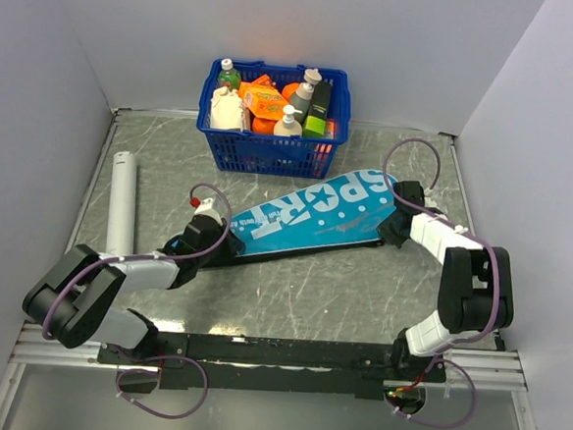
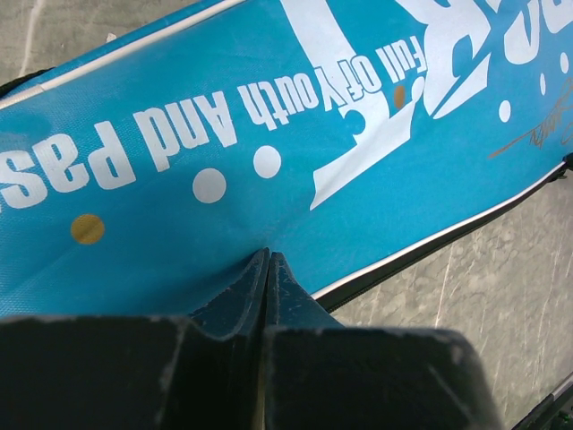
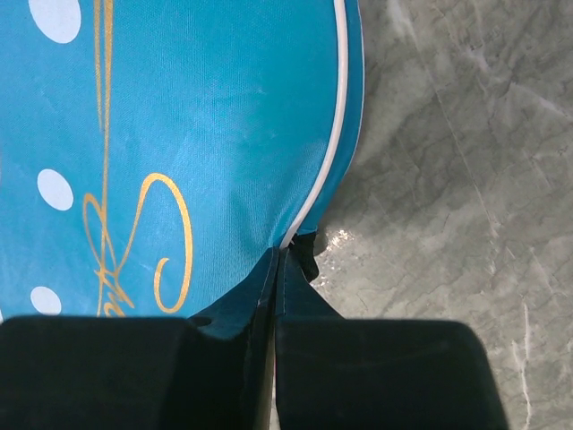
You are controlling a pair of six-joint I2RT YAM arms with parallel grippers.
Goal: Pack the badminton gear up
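On table [image 1: 340, 288] | left tool [image 2: 269, 257] pinching SPORT case [image 1: 306, 214] near narrow end | right tool [image 3: 278, 257] pinching its wide rim

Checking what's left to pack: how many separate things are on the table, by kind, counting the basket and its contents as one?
case: 1
tube: 1
basket: 1
Total: 3
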